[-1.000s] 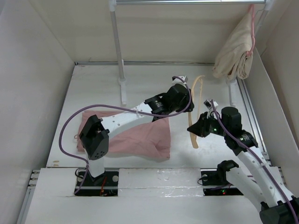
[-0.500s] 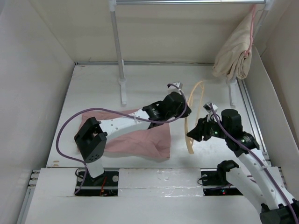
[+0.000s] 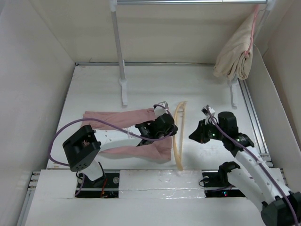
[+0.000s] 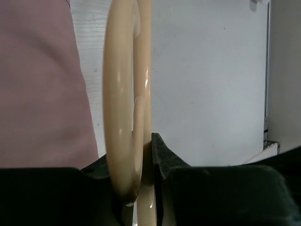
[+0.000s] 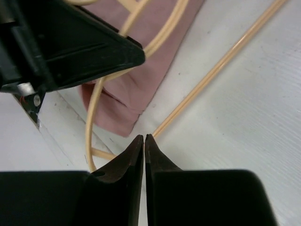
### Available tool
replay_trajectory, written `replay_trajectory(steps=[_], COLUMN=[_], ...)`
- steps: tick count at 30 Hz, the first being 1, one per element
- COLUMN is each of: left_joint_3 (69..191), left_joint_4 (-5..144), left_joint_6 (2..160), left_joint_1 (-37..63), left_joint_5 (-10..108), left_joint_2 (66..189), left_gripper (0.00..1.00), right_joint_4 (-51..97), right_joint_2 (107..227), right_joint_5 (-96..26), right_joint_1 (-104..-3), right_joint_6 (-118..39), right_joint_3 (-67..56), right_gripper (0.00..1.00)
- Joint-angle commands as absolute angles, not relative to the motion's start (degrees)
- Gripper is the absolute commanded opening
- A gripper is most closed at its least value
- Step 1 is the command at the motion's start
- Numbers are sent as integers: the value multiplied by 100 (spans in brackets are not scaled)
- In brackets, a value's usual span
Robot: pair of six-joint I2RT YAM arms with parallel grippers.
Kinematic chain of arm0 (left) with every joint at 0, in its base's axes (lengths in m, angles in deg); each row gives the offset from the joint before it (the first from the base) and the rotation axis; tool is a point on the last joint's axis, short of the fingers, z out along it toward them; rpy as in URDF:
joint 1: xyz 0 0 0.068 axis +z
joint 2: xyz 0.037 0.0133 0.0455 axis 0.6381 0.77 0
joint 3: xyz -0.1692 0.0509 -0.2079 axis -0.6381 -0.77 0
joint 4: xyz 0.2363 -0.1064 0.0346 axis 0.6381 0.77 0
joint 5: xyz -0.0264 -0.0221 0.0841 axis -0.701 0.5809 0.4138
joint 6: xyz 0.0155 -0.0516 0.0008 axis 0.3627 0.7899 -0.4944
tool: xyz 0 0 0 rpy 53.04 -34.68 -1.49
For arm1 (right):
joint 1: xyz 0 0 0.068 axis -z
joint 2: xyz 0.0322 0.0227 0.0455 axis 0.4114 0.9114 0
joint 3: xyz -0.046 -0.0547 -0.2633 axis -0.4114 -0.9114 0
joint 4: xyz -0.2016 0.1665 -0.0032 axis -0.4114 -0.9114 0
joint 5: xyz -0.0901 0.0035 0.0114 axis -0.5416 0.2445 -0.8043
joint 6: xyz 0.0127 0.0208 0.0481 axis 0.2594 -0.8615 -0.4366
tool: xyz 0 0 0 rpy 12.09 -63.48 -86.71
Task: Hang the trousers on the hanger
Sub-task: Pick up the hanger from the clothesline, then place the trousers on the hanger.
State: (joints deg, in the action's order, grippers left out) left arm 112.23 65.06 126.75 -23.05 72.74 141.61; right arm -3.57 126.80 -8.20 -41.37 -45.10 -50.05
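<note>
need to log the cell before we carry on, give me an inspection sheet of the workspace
surface: white table, trousers lying on it
job's things: trousers at left; hanger held on edge at their right end
clutter: nothing seen
pincers: left pincer shut on hanger; right pincer shut, tips just short of hanger, holding nothing
cables: purple cables, one looping wide at left
surroundings: white walls; rail; beige garment hanging back right
</note>
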Motion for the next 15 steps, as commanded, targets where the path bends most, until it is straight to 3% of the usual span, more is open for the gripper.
replay_trajectory(steps=[1,15], left_joint_3=[11187,10599], left_joint_4=[6053,6255], left_joint_6=[12882,13295], left_joint_1=[-2407,-2460], left_joint_5=[7881,8391], left_joint_2=[13904,13966], left_gripper=[0,0], right_joint_4=[1076,3362], right_joint_2=[13034,15249], right_joint_5=[-625,-1344], right_joint_1=[-4327,-5330], right_joint_6=[-4832,-5271], right_joint_3=[-5208,-5297], right_gripper=[12,30])
